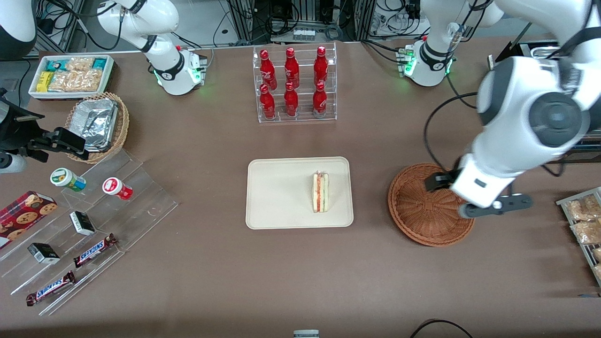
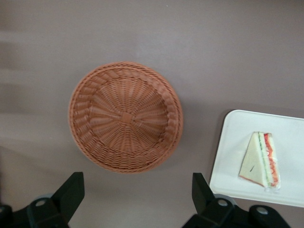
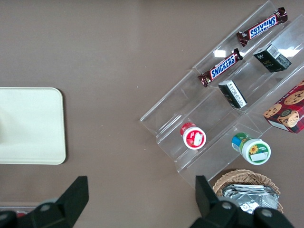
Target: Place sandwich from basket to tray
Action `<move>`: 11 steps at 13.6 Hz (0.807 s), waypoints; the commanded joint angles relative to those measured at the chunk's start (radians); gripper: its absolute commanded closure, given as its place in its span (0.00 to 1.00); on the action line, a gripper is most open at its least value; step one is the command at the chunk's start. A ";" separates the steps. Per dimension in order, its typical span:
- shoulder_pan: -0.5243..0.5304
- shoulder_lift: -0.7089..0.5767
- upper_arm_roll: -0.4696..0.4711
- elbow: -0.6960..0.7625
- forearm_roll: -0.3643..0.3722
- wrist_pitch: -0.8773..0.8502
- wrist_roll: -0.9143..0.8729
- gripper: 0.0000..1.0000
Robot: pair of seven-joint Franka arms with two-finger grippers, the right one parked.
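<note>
The sandwich (image 1: 320, 192) (image 2: 260, 160), a pale wedge with red and green layers along its cut edge, lies on the cream tray (image 1: 277, 192) (image 2: 237, 142), toward the end nearest the basket. The reddish-brown wicker basket (image 1: 425, 206) (image 2: 126, 116) stands beside the tray, toward the working arm's end of the table, with nothing in it. My gripper (image 1: 462, 197) (image 2: 137, 178) hangs open above the basket's edge. Nothing is between its black fingers (image 2: 76, 187).
A clear rack of red bottles (image 1: 295, 84) stands farther from the front camera than the tray. Toward the parked arm's end are a clear stepped shelf of snacks (image 1: 84, 220), a tan basket of foil containers (image 1: 98, 124) and a white bin (image 1: 70, 75). A rack of snack packets (image 1: 584, 220) sits at the working arm's end.
</note>
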 commanded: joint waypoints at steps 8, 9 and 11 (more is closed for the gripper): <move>0.266 -0.145 -0.169 -0.068 -0.008 -0.109 0.118 0.00; 0.281 -0.162 -0.172 -0.089 -0.007 -0.109 0.120 0.00; 0.312 -0.202 -0.188 -0.138 -0.005 -0.107 0.121 0.00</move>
